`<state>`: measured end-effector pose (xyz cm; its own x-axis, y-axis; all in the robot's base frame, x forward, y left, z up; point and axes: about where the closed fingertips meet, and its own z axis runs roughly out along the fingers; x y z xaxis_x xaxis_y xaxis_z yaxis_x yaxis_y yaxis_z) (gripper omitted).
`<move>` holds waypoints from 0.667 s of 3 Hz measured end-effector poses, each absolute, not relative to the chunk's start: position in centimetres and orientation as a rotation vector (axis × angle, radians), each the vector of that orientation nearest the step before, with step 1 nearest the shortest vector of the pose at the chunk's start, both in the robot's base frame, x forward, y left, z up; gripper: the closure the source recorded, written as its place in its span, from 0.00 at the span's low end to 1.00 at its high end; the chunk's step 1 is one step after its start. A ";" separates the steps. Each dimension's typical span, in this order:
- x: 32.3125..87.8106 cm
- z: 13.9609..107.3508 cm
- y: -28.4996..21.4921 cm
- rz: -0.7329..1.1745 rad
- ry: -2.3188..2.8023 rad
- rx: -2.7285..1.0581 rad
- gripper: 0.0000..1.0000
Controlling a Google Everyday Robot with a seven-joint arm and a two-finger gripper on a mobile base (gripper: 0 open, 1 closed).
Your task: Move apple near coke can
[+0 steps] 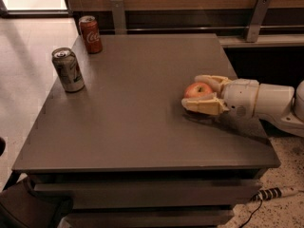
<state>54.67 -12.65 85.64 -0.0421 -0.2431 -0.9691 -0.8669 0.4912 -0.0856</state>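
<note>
Camera view: the gripper [192, 92] reaches in from the right on a white arm [266, 101], low over the right half of the grey table [142, 108]. The apple [198, 89] sits between the two pale fingers [203, 105]. One finger lies along its near side and the other curves behind its far side. Both are closing around the fruit, not yet clasping it. A dark shadow lies on the table just under the apple and fingers. The coke can [90, 34] stands upright at the far left corner, well apart from the apple. A silver-grey can [68, 70] stands upright near the left edge, a little nearer than the coke can.
</note>
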 end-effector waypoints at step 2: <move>54.7 85.7 -12.2 0.674 1.567 -0.995 1.00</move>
<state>54.66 -12.20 85.70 -0.0396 -0.2432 -0.9692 -0.8707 0.4842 -0.0859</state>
